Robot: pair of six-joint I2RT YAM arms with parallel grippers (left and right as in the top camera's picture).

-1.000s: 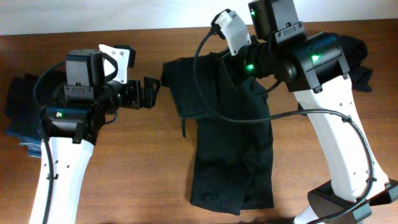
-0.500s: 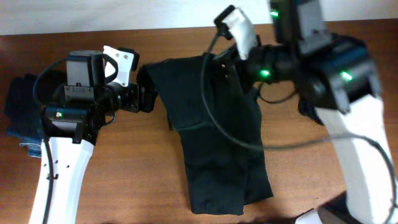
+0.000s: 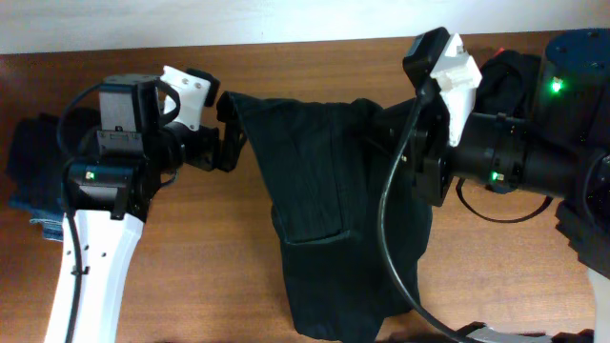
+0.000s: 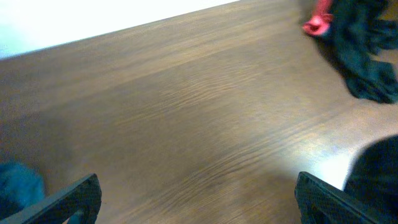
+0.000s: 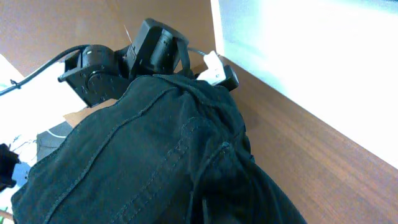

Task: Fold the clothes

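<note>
The right gripper (image 3: 393,143) is clamped on the top edge of the garment (image 3: 324,210), which hangs draped over the middle of the table (image 3: 191,248). The left gripper (image 3: 229,133), jaws wide apart, sits beside the opposite corner. It should pinch that corner squarely, then pull the edge taut.

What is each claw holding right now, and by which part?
Right claw grips the large black fabric garment by its upper right edge; left claw is open, empty.
</note>
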